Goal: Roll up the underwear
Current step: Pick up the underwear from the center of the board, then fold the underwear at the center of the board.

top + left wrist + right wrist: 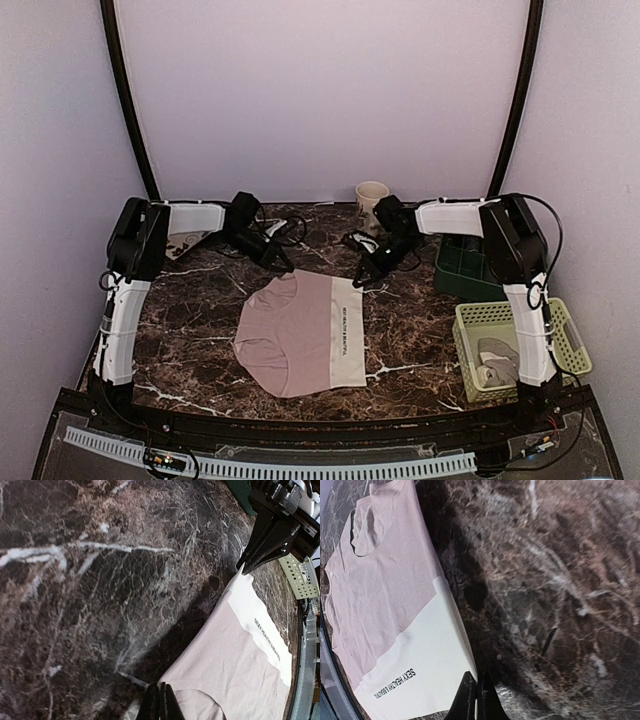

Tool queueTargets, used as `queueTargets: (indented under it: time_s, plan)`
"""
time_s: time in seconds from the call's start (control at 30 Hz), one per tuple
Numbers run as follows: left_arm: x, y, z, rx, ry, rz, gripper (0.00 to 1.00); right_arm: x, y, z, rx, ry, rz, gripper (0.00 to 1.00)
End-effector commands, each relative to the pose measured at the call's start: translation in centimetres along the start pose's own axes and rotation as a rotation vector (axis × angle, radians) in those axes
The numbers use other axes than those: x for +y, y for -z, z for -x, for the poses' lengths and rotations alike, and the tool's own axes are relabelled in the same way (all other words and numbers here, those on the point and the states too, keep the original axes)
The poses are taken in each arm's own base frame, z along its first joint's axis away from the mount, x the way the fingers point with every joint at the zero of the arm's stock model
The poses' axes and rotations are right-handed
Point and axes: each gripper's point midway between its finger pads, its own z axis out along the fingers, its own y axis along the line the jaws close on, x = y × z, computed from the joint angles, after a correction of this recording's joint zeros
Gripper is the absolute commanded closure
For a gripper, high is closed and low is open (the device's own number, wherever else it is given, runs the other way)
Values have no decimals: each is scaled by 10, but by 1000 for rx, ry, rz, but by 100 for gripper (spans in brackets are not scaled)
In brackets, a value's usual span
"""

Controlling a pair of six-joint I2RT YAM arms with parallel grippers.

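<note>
1. Top external view: fixed high behind the arm bases, facing forward and down. It is the farthest view and takes in the whole table (200, 300), both arms and the far wall.
2. Left wrist view: close above the tabletop, facing right. The left gripper (160, 702) is at its bottom edge and the right gripper (243, 569) at upper right.
3. Right wrist view: equally close, facing left, with its own fingertips at the bottom edge.
4. Shared: all three views show the underwear (300, 335) and the marble beside it.
</note>
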Motion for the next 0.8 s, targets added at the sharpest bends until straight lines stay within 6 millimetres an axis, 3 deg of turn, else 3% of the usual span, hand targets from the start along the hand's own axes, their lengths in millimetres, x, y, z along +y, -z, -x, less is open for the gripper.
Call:
queueTargets:
  time_s: [0.0, 0.13, 0.37, 0.6, 0.77]
  plan:
    - [1, 24, 26, -36, -30, 53, 100, -4, 37, 38, -102, 44, -91, 100]
    - [-17, 37, 32, -51, -63, 41, 100, 5, 47, 46, -131, 65, -80, 100]
    - [-51, 56, 29, -88, -89, 29, 100, 30, 52, 34, -123, 104, -59, 100]
    - [-91, 58, -16, -47, -61, -9, 100, 58, 45, 8, -79, 127, -37, 100]
    - [-124, 45, -59, 37, -44, -29, 100, 84, 33, -17, -41, 126, 4, 100]
